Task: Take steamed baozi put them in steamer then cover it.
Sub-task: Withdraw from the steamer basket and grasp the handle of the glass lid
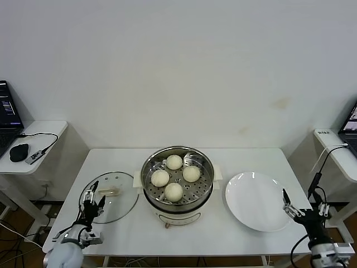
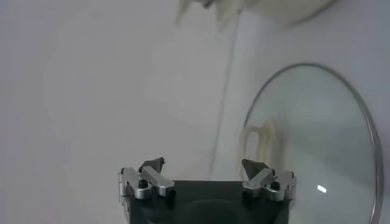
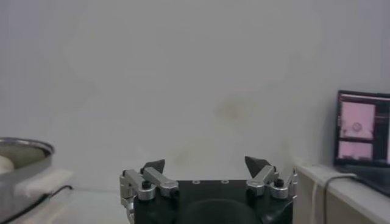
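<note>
Already, seen from the head camera, four steamed baozi [image 1: 174,177] sit on the perforated tray inside the steamer [image 1: 204,192] at the centre of the white bench [image 1: 122,234], so only covering remains, I judge. The cover [image 1: 124,202] lies flat at the steamer's nine o'clock, just beside it. The left gripper [image 1: 92,197] hovers over the cover, jaws spread and empty. A bare plate [image 1: 256,201] lies at three o'clock; the right gripper [image 1: 304,207] waits beyond it, jaws spread.

From the left wrist, the cover's handle [image 2: 263,143] lies just ahead of the parted jaws.

From the right wrist, the steamer's rim shows, well apart from the jaws.
</note>
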`<state>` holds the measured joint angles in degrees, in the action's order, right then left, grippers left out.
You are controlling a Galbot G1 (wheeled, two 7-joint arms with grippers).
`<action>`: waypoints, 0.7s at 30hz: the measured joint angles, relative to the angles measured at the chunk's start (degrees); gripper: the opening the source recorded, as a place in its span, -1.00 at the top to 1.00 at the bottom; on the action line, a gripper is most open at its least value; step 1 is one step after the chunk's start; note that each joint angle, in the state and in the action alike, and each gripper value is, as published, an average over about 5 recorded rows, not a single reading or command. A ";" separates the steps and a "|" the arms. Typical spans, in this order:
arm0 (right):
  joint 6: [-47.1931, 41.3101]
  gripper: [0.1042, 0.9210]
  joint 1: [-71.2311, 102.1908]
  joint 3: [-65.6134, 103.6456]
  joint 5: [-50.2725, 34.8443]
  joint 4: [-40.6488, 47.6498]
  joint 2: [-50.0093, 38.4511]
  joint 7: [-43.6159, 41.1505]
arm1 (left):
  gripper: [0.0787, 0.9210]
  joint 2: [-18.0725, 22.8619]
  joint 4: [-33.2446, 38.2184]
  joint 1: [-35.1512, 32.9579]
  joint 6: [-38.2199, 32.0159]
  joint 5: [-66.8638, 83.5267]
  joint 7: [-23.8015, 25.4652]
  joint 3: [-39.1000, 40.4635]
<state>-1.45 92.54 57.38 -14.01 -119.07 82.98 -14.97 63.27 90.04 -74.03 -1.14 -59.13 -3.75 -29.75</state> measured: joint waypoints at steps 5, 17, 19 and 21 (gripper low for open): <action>0.05 -0.76 0.61 0.61 0.33 -0.27 0.70 -0.18 | -0.77 -0.14 -3.89 3.52 -0.20 -1.92 -0.10 1.84; -0.02 -0.76 1.62 1.38 0.62 -0.56 1.52 -0.43 | -0.77 -0.91 -10.81 10.19 -0.39 -3.87 0.24 4.44; 0.01 -0.76 1.61 1.34 0.70 -0.45 1.66 -0.45 | -0.77 -1.05 -11.20 10.75 -0.37 -3.94 0.41 4.68; 0.04 -0.76 1.61 1.25 0.77 -0.33 1.79 -0.48 | -0.77 -1.14 -11.60 11.17 -0.34 -3.95 0.56 4.96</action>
<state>-1.41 94.15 58.62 -13.25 -119.40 84.77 -15.45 62.13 78.44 -62.85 -1.48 -63.09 -3.19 -24.79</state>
